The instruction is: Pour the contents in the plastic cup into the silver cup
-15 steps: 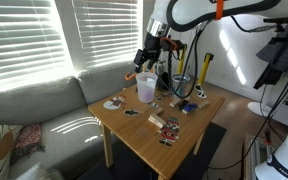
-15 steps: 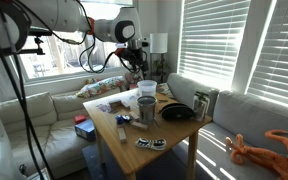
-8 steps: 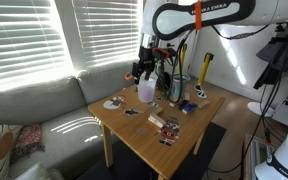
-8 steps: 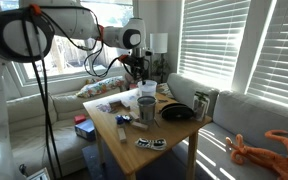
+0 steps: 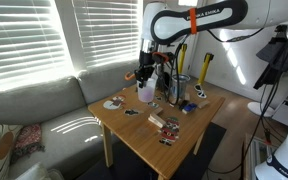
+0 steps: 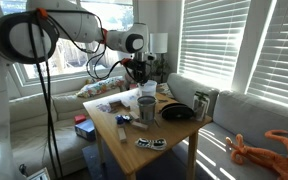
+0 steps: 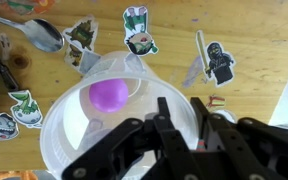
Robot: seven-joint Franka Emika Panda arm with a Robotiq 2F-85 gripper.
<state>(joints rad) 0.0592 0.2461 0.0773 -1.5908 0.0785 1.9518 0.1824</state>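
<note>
The plastic cup (image 7: pixel 79 135) fills the wrist view from above, translucent white, with a purple ball (image 7: pixel 110 94) lying in its bottom. My gripper (image 7: pixel 181 100) straddles its near rim, one finger inside and one outside, jaws narrowed with a small gap still around the wall. In both exterior views the gripper (image 5: pixel 144 78) (image 6: pixel 141 78) sits right on top of the upright plastic cup (image 5: pixel 144 92) (image 6: pixel 148 89). The silver cup (image 6: pixel 146 106) stands upright on the table just beside it; the wrist view does not show it.
The wooden table (image 5: pixel 154 140) carries a metal spoon (image 7: pixel 44 33), several cut-out figure stickers (image 7: pixel 139 30), a black round dish (image 6: pixel 177 113) and small clutter. A grey couch (image 5: pixel 44 110) and window blinds lie behind the table.
The gripper came down from above onto the plastic cup's rim, and its jaws have drawn much closer together around the wall. The cups have not moved.
</note>
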